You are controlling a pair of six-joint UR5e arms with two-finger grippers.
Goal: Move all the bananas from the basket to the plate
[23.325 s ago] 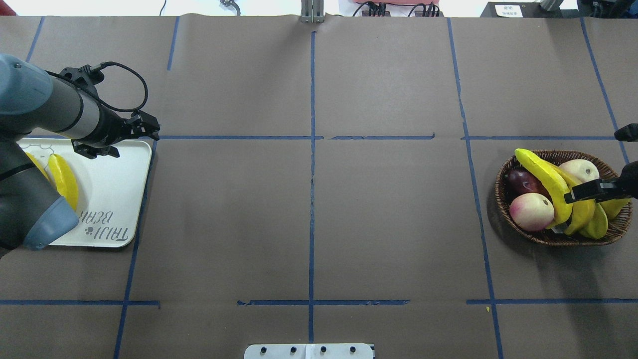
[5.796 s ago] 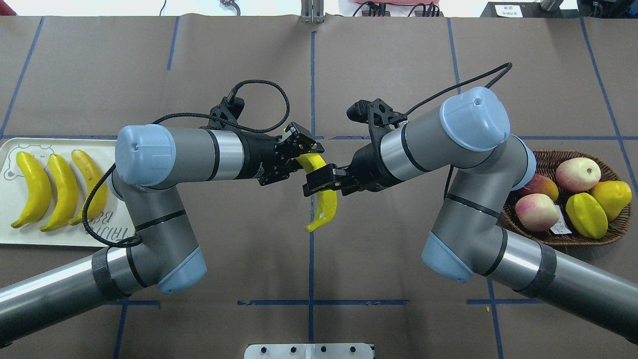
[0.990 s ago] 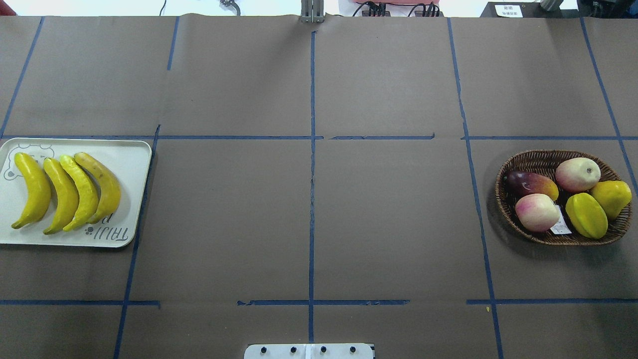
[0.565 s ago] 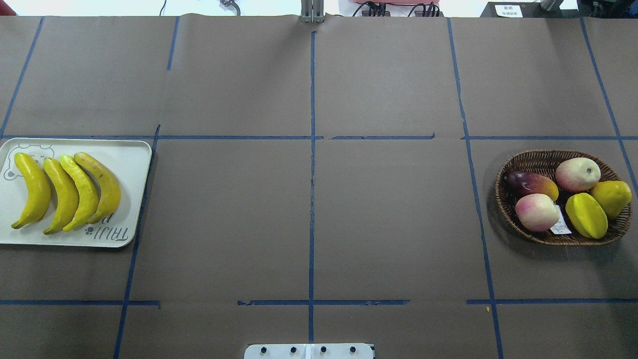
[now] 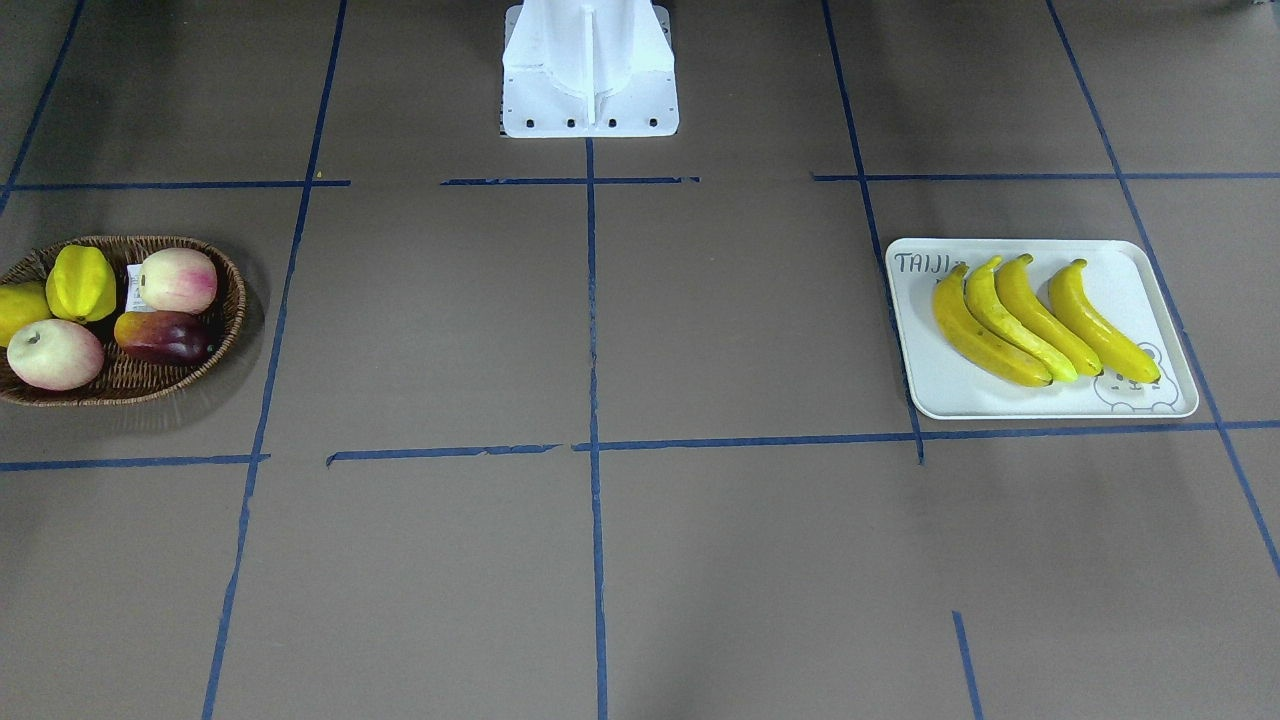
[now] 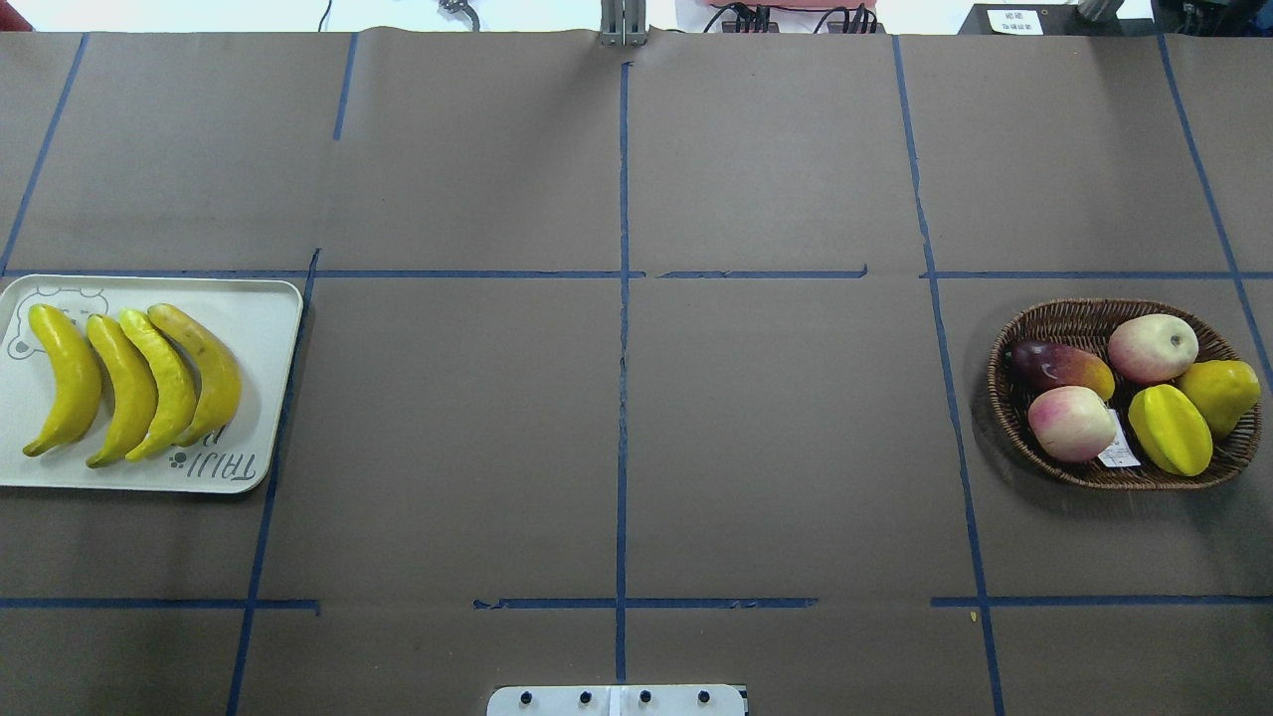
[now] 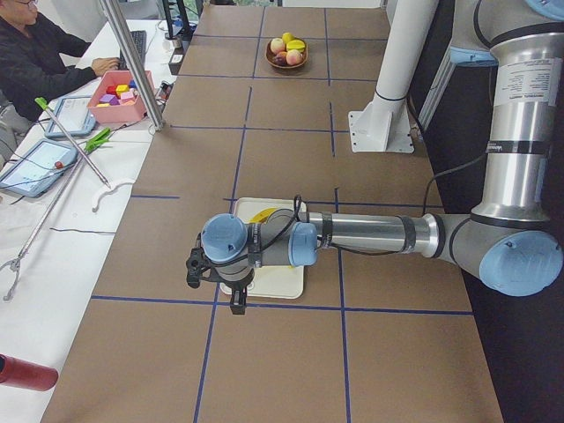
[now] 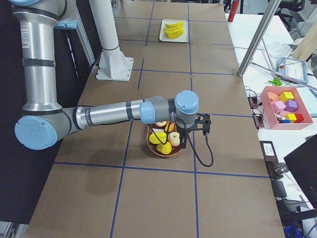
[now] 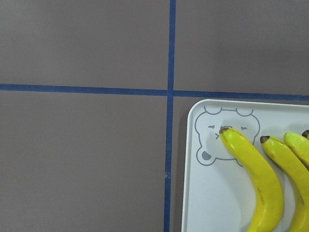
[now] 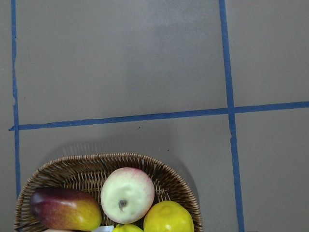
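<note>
Hovering outstretched over plate (image 6: 269, 328), left arm (image 7: 352, 233); right arm (image 8: 114, 111) over basket (image 6: 1002, 403)

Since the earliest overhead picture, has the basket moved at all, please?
No. The basket sits where it did, its left rim still just right of the same blue tape line.

I see four long, curved, glossy yellow bananas (image 6: 134, 388) lying flat, side by side and close together, all bending the same way, on the white rectangular plate (image 6: 264, 328). The plate has rounded corners, grey lettering and a bear-face drawing. It lies on the robot's left. The oval brown wicker basket (image 6: 1079, 311) sits upright, well apart, on the robot's right.
</note>
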